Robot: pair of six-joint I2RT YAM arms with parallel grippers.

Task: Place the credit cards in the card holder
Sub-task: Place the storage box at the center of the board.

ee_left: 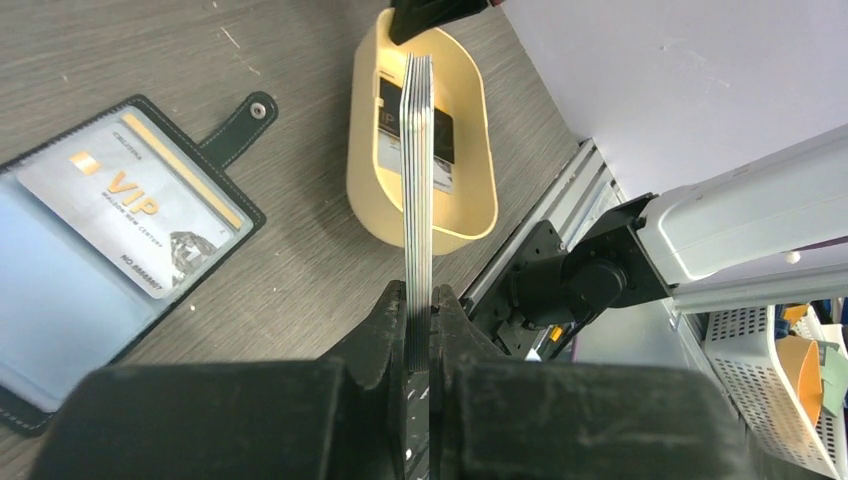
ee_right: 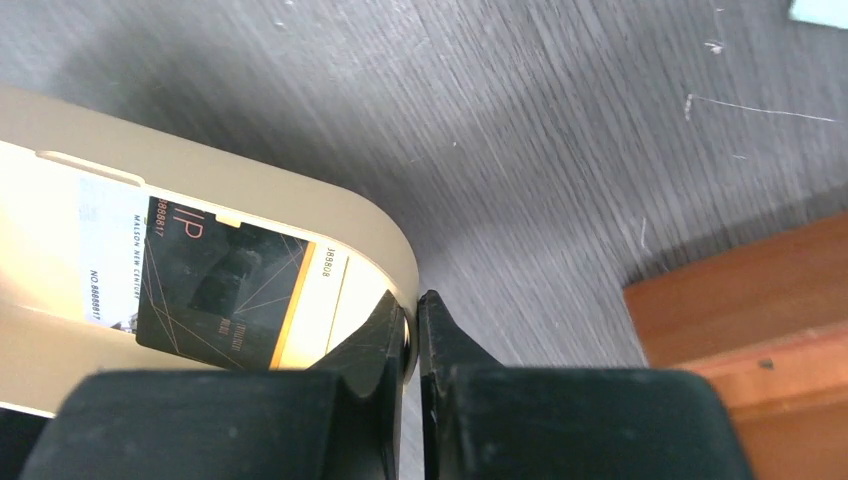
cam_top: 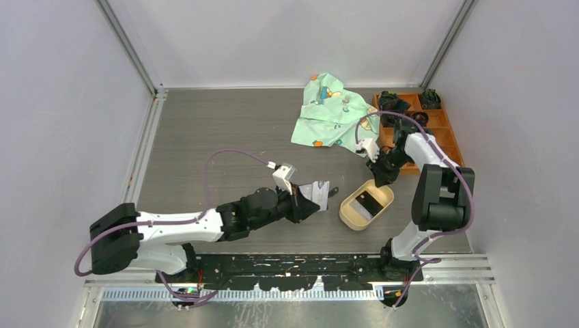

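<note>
While the left gripper [ee_left: 418, 300] clamps the cards [ee_left: 418, 170] edge-on, the open wallet [ee_left: 60, 290] lies at their 9 o'clock, one VIP card [ee_left: 140, 215] in its pocket. The right gripper [ee_right: 412, 335] pinches the tray [ee_right: 300, 210] rim at the wallet's 3 o'clock.

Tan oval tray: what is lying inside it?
Inside the tan oval tray a dark card with gold lines lies on a paler card. Anything beneath them is covered. The right gripper pinches the rim.

Tan tray [ee_left: 362, 170], black card holder [ee_left: 70, 300]
</note>
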